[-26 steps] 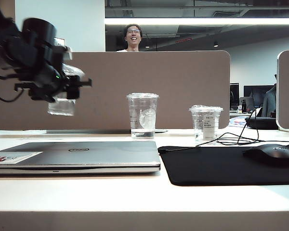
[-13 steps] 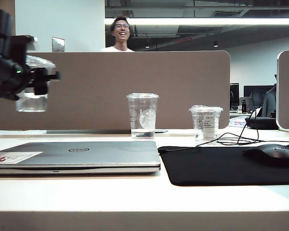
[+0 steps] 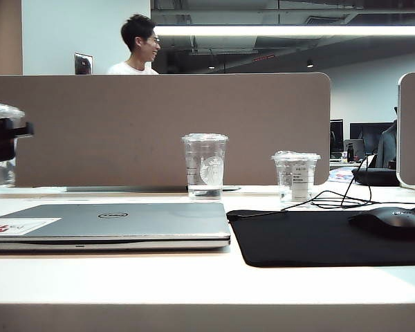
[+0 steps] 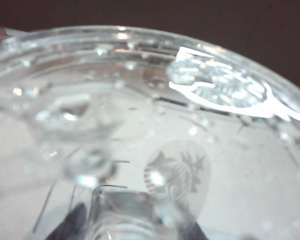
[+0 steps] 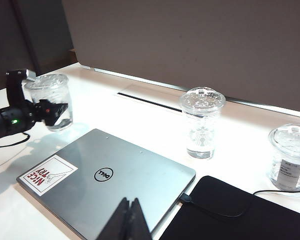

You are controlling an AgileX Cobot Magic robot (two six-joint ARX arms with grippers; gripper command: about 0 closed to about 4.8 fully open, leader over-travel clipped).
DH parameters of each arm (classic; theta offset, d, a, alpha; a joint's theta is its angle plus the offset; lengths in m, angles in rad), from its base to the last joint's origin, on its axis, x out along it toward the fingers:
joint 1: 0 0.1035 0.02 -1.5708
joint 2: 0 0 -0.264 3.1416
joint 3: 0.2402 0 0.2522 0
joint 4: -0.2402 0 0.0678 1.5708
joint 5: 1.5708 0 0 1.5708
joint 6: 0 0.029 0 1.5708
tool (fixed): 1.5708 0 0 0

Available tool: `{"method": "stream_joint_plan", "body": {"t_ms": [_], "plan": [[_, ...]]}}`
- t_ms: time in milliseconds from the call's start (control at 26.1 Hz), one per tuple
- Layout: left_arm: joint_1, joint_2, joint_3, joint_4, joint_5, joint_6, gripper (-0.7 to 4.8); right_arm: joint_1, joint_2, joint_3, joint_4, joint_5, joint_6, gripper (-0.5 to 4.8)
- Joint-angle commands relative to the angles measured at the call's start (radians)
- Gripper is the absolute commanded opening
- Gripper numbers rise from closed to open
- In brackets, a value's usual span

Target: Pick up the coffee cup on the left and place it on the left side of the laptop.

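The left claw [image 5: 42, 111] pinches the cup [image 5: 50, 101] around the middle of its wall, at the far left edge of the exterior view, beyond the laptop's [image 5: 107, 180] stickered corner. From the right wrist view the cup hangs low over the counter [image 5: 140, 112], just off the laptop's left side; whether its base touches the surface I cannot tell.

The cup looks light and thin-walled, clear plastic that would flex or crack under a hard squeeze, and its smooth sides are likely slippery. A little water appears to sit in the bottom, so tipping it could make a spill. The hold midway up the wall, below the lid rim, seems a sound place: the rim gives the fingers a ledge against slipping.

The cup is short and clear, with a domed clear lid that fills the left wrist view, beaded with droplets and catching a bright glare.

The right claw [image 5: 128, 220] is pressed together, hanging over the laptop's near edge, well apart from the cup
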Motion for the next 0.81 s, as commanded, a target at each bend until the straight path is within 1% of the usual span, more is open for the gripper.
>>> {"method": "stream_joint_plan", "body": {"t_ms": [38, 115, 307, 422, 575, 805], "plan": [[0.031, -0.008, -0.019, 0.068, 0.053, 0.001, 2.06, 0.000, -0.001, 0.004, 0.024, -0.001, -0.001, -0.02], [0.048, -0.007, -0.026, 0.067, 0.064, 0.004, 2.06, 0.000, -0.001, 0.004, 0.024, -0.002, -0.001, -0.02], [0.095, -0.005, -0.031, 0.053, 0.127, 0.003, 2.06, 0.000, -0.001, 0.004, 0.024, -0.001, -0.002, -0.02], [0.097, 0.007, -0.035, 0.054, 0.160, 0.005, 2.06, 0.000, 0.001, 0.004, 0.024, -0.001, -0.002, -0.02], [0.096, 0.035, -0.036, 0.054, 0.159, 0.004, 2.06, 0.000, 0.009, 0.004, 0.024, -0.001, -0.001, -0.02], [0.096, 0.091, -0.036, 0.095, 0.162, 0.005, 2.06, 0.000, 0.010, 0.004, 0.024, -0.001, -0.001, -0.02]]}}
